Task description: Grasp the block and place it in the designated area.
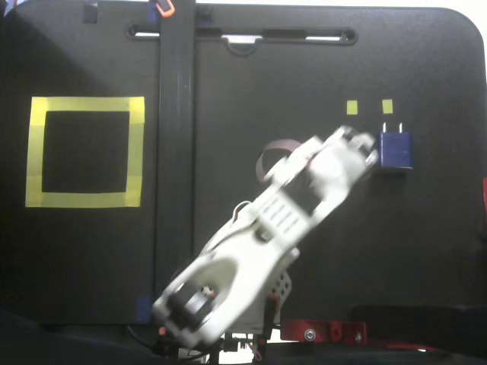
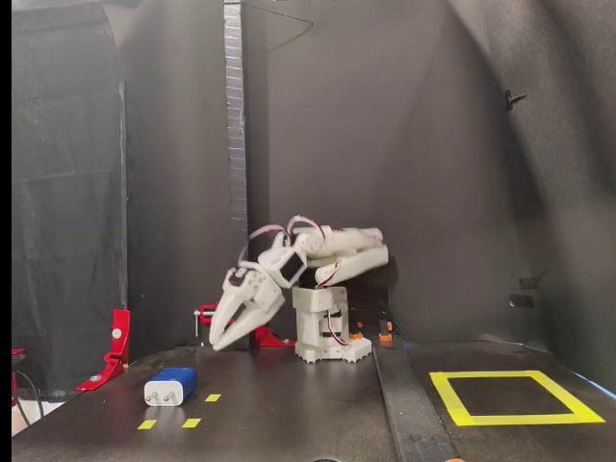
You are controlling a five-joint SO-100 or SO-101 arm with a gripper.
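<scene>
White gripper (image 2: 229,335) hangs in the air with its two fingers closed together and holding nothing, pointing down toward the block (image 2: 171,386), probably so it can drop over it and pinch it. In both fixed views the blue block lies flat on the black table (image 1: 426,251), just beside the small yellow squares (image 1: 351,107), with its two prongs sticking out at one end. The big yellow tape square (image 1: 84,151) is well apart from the block, across the table past a dark strip (image 1: 176,137), so the block looks like it has a long ride to get there.
</scene>
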